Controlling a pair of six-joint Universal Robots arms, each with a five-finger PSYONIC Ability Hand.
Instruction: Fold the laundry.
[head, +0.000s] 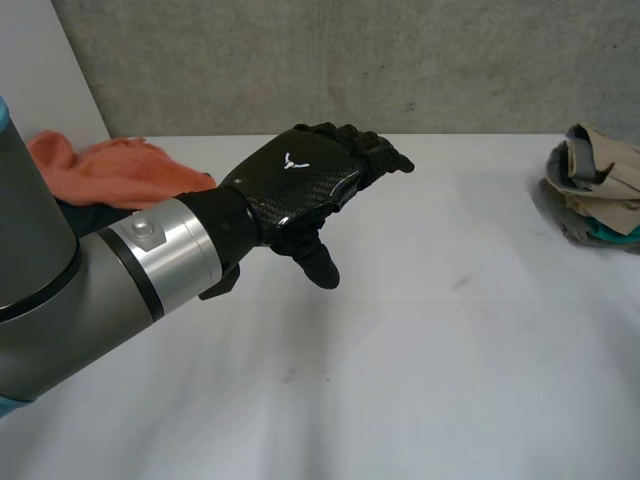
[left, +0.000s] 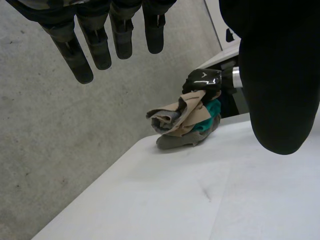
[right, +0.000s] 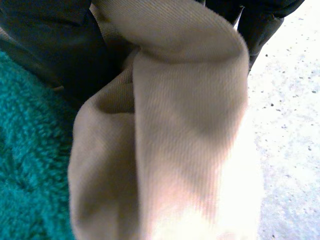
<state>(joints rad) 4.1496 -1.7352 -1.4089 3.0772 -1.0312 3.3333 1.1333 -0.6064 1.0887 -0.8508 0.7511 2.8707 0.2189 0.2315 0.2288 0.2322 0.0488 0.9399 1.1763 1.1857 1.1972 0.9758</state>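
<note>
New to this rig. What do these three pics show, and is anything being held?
Two-armed robot with black hands at a white table. Head view, from between the arms: the left hand hovers open over the table, holding nothing; an orange cloth lies beside that arm, a clothes pile at the right edge. Left wrist view looks along that hand's palm toward the pile, where the right hand sits. Right wrist view: close on a beige cloth and teal fleece; the hand grips the beige cloth.
</note>
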